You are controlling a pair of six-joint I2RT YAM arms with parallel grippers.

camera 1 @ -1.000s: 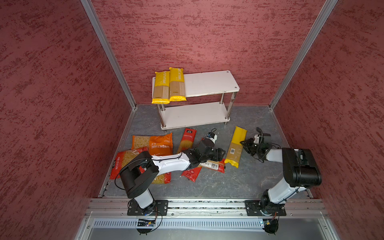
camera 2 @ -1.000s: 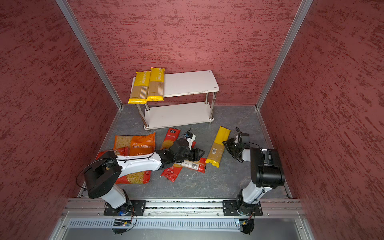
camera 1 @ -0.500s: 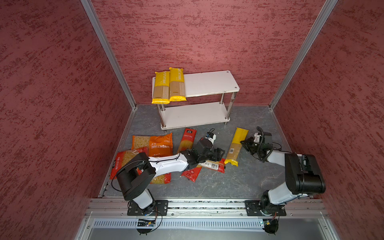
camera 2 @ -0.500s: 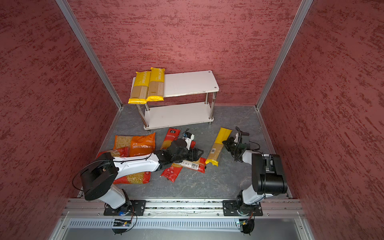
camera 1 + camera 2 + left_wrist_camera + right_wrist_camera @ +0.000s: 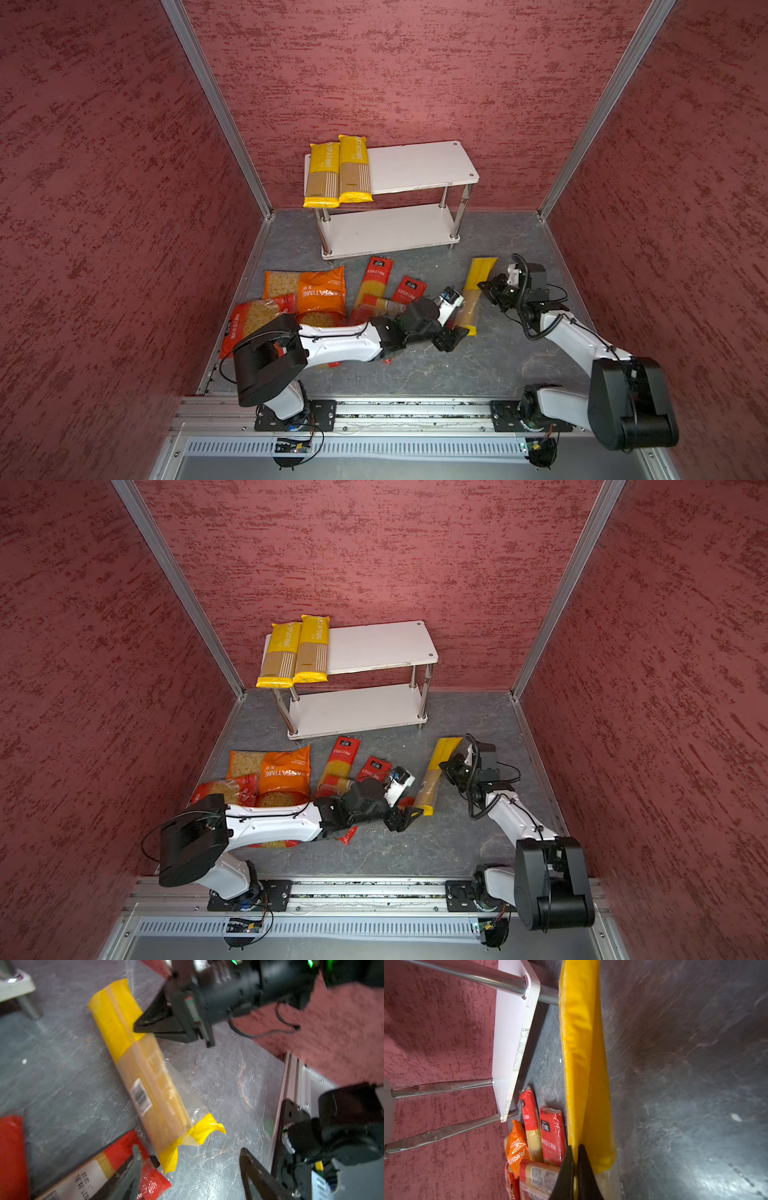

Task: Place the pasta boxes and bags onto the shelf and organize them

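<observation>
A long yellow spaghetti pack (image 5: 473,291) (image 5: 436,771) is being lifted off the grey floor in front of the shelf (image 5: 419,168) (image 5: 374,646). My right gripper (image 5: 484,286) (image 5: 574,1147) is shut on this pack's (image 5: 581,1064) long side edge near its far half. My left gripper (image 5: 451,338) (image 5: 188,1149) hangs open just off the pack's (image 5: 145,1076) near end, holding nothing. Two yellow packs (image 5: 336,172) lie side by side at the left of the shelf's top board. Red spaghetti bags (image 5: 376,278) and orange short-pasta bags (image 5: 322,291) lie on the floor to the left.
The shelf's lower board (image 5: 390,228) is bare, as is the right part of the top board. Red walls close in the sides and back. One red bag (image 5: 124,1153) lies partly hidden behind my left fingers. A metal rail (image 5: 374,409) runs along the front.
My right gripper has closed onto the yellow pack's edge. My left gripper has swung off the red bags toward the near end of that pack.
</observation>
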